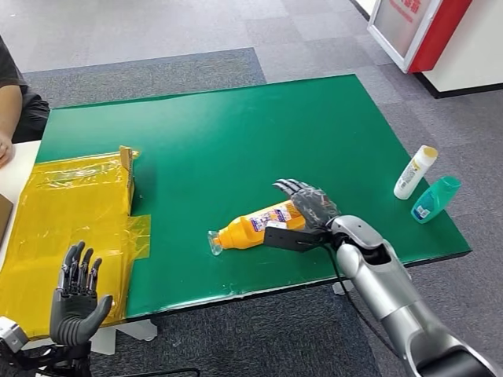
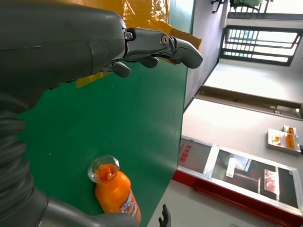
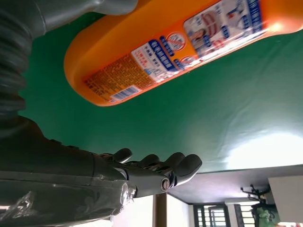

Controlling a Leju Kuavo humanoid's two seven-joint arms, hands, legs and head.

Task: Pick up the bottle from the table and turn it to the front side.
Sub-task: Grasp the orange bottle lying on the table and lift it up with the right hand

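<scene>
An orange bottle (image 1: 255, 228) with a clear cap and a printed label lies on its side on the green table (image 1: 237, 126), cap toward the left. My right hand (image 1: 308, 212) brackets its base end, with the thumb on the near side and the fingers (image 3: 157, 170) stretched along the far side. The right wrist view shows a strip of green table between the bottle (image 3: 171, 47) and those fingers. My left hand (image 1: 75, 302) hovers at the near left with fingers spread upward, holding nothing. In the left wrist view the bottle (image 2: 116, 194) lies well away from the left hand (image 2: 71, 47).
A yellow plastic-wrapped package (image 1: 65, 228) covers the table's left part. A white bottle (image 1: 415, 173) and a teal bottle (image 1: 436, 198) stand at the right edge. A person's arm (image 1: 12, 110) shows at the far left. A red and white cabinet (image 1: 427, 31) stands beyond the table.
</scene>
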